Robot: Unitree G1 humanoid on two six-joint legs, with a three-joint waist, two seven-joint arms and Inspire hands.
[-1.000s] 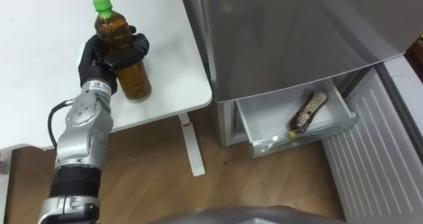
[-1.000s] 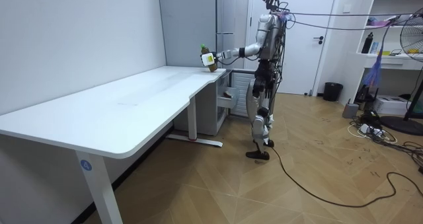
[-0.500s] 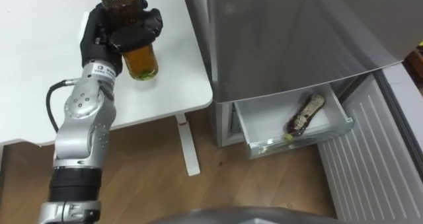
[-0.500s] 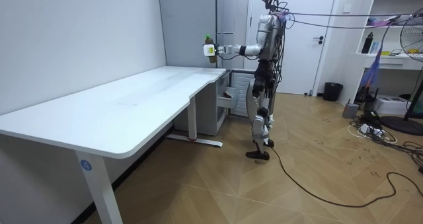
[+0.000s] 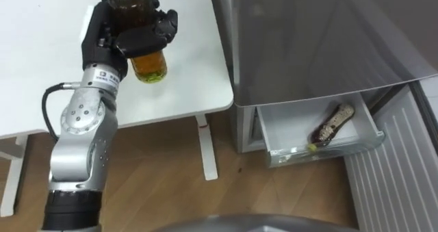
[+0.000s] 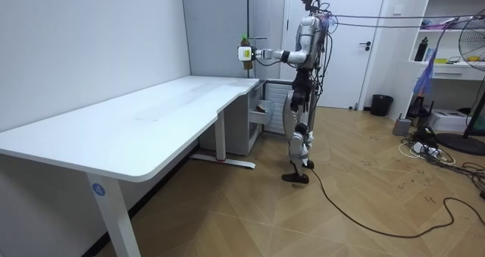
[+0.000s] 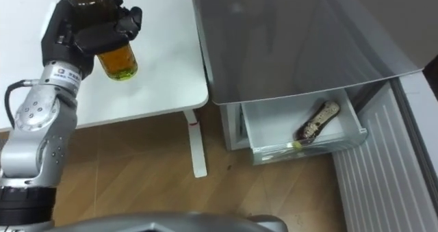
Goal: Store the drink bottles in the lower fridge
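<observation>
At the left of the eye views, a white bench is seen from above, with wooden floor below its near edge. The left hand is held out over the bench's right part, and its dark fingers are curled round a bottle of amber drink. The bottle is gripped about its middle. Its base is turned toward the camera, and its top is cut off by the upper edge of the picture.

In the room view the bottle is seen lifted well clear of the bench, at about the height of the robot's chest, on an arm stretched toward the room view's left. The robot is shown standing upright at the far end of the bench, just beside the fridge.

To the right of the bench, the grey fridge is seen. Its lower drawer is pulled out, and its walls are white and clear. A second bottle is laid on its side in the drawer, slantwise, with its green cap toward the front wall. At the far right, the ribbed white inside of the open fridge door is visible.
</observation>
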